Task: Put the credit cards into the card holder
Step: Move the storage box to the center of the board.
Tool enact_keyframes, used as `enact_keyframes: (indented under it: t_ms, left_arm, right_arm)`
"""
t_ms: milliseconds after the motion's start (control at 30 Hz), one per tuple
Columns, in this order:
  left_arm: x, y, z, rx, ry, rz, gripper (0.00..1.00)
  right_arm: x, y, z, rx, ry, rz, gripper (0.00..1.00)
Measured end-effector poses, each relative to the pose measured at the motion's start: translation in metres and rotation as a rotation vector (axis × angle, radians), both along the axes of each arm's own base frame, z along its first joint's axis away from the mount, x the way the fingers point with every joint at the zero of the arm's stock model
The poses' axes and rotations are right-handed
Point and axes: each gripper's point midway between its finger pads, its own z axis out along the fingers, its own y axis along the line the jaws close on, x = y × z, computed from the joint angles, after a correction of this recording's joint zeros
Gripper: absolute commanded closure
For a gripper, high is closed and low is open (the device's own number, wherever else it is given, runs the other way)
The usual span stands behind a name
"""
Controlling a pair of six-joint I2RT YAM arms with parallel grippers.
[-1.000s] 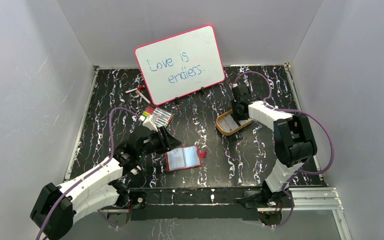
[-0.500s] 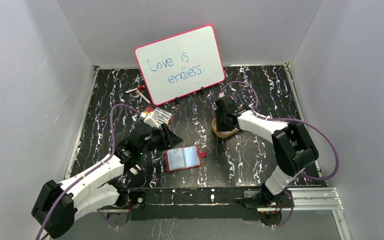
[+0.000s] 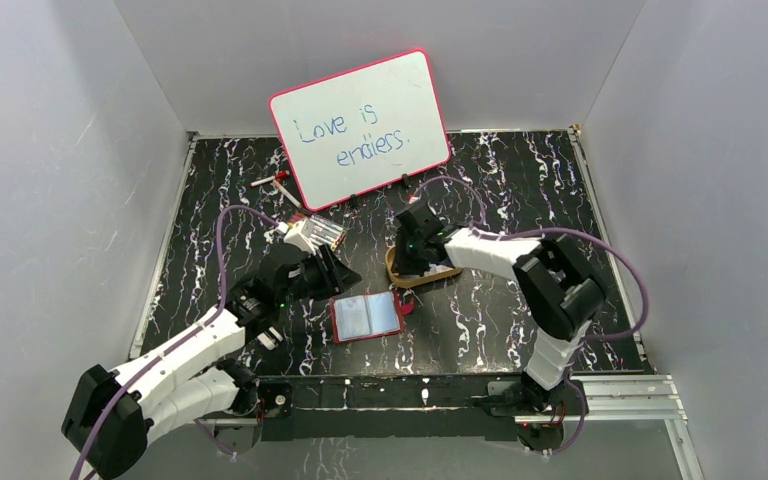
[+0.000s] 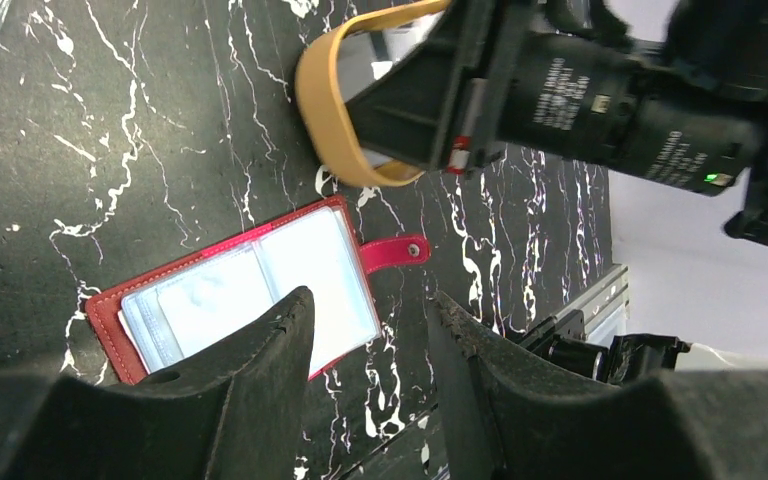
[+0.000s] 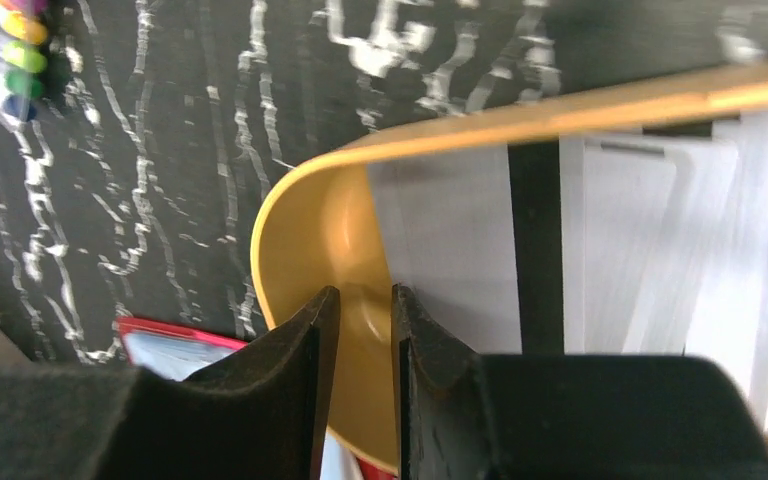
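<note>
The card holder (image 3: 368, 317) lies open on the table, red with clear sleeves, its snap tab pointing right. In the left wrist view the card holder (image 4: 250, 295) lies just beyond my open, empty left gripper (image 4: 370, 310), which hovers at its right edge. The credit cards (image 5: 450, 240) lie in the orange oval tray (image 5: 310, 215); they are white, and one has a dark stripe (image 5: 535, 240). My right gripper (image 5: 360, 292) is slightly open, its fingertips inside the tray. From above, the tray (image 3: 438, 273) sits just up and right of the holder, with the right gripper (image 3: 407, 262) over it.
A colour marker set (image 3: 315, 233) lies behind my left gripper. A whiteboard (image 3: 360, 127) with writing leans at the back, with a marker (image 3: 272, 181) beside it. Grey walls close in the table on three sides.
My right gripper has dragged the orange tray with the cards leftward, from the table's right-centre to just beside the card holder. My left gripper has shifted only slightly.
</note>
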Motion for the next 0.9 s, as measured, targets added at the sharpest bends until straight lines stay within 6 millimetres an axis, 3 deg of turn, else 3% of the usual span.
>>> enact_keyframes:
  t_ms: [167, 267, 367, 567, 800, 900]
  left_arm:
    - [0.006, 0.001, 0.009, 0.012, -0.02, 0.014, 0.56]
    - [0.011, 0.0, 0.015, 0.023, -0.031, 0.025, 0.56]
    - [0.02, -0.001, 0.019, 0.038, -0.04, 0.037, 0.56]
    - [0.047, -0.001, 0.002, 0.147, -0.02, 0.078, 0.57]
    - [0.073, 0.006, -0.047, 0.293, 0.083, 0.104, 0.57]
    - [0.074, 0.006, -0.055, 0.316, 0.093, 0.092, 0.56]
  right_arm:
    - [0.009, 0.049, 0.002, 0.08, 0.014, 0.032, 0.58]
    - [0.018, 0.061, 0.015, 0.099, -0.025, 0.052, 0.47]
    - [0.025, 0.055, 0.034, 0.081, -0.097, 0.071, 0.36]
    - [0.037, 0.034, 0.072, 0.005, -0.223, 0.1, 0.34]
    - [0.043, 0.011, 0.065, -0.05, -0.201, 0.104, 0.28]
    - [0.038, 0.009, 0.058, -0.061, -0.177, 0.131, 0.16]
